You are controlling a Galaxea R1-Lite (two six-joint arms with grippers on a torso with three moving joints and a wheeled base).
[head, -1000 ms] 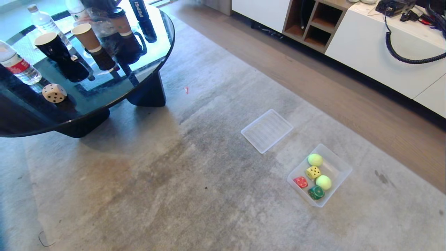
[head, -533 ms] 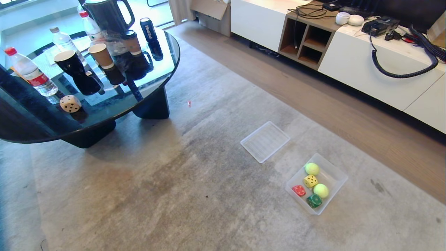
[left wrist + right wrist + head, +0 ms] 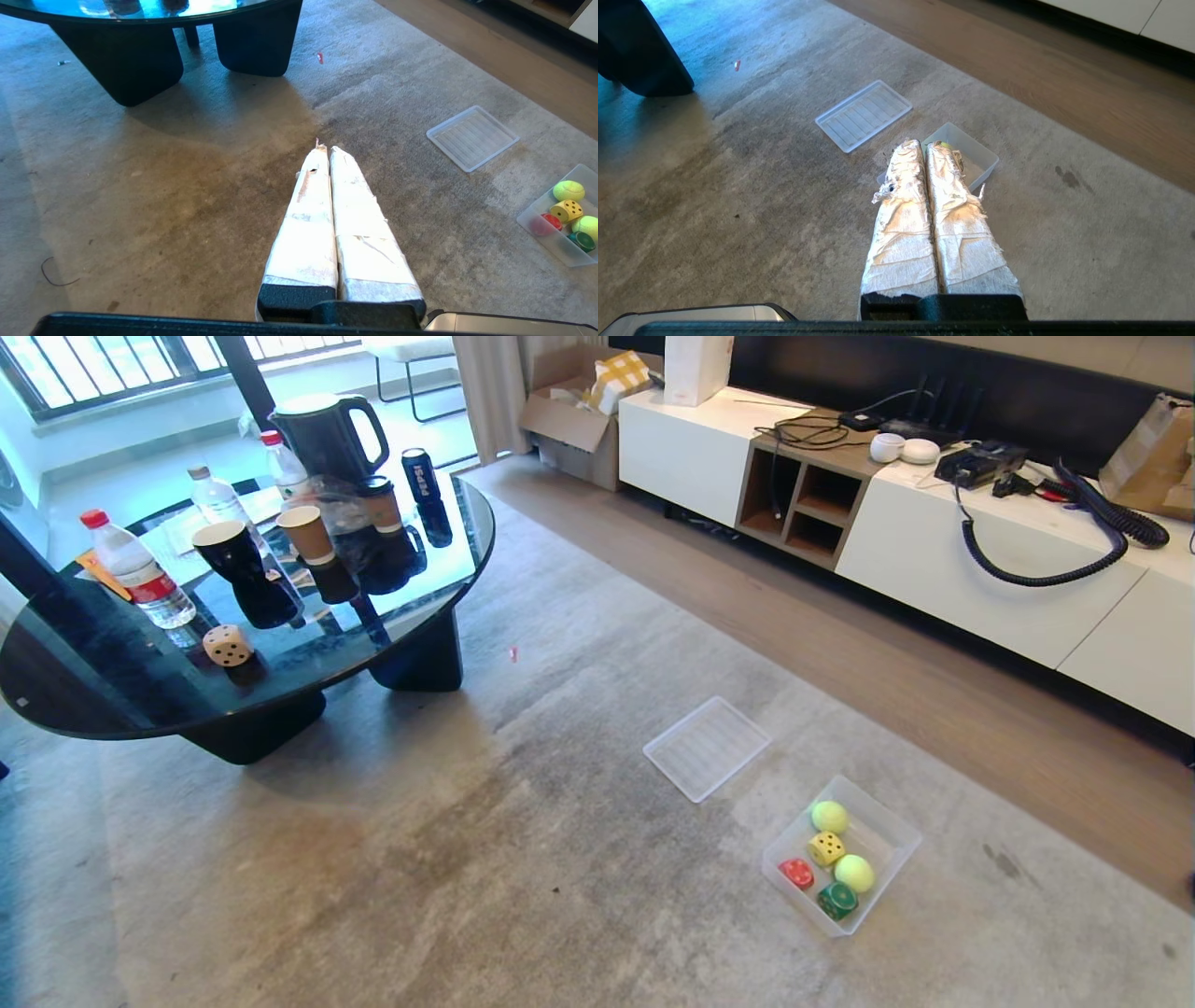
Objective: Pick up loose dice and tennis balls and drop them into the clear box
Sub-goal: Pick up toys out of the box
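The clear box point(image 3: 892, 823) stands on the grey rug at the lower right. In it lie two tennis balls point(image 3: 829, 817) point(image 3: 853, 873) and three dice: yellow point(image 3: 826, 848), red point(image 3: 797, 873) and green point(image 3: 837, 899). A cream die point(image 3: 228, 645) sits on the round glass table point(image 3: 93, 681) at the left. Neither arm shows in the head view. My left gripper point(image 3: 325, 148) is shut and empty, high over bare rug, with the box point(image 3: 532, 217) off to one side. My right gripper point(image 3: 923, 143) is shut and empty too, and its fingers hide most of the box point(image 3: 978, 154).
A flat ribbed clear tray point(image 3: 707, 747) lies on the rug just beyond the box. Bottles, paper cups, a can and a dark kettle point(image 3: 322, 434) crowd the table's far side. A long white cabinet point(image 3: 962, 555) runs along the wood floor at the right.
The whole head view has tilted upward, so table, tray and box sit lower in the picture and more of the room shows. Nothing on the rug or table has moved.
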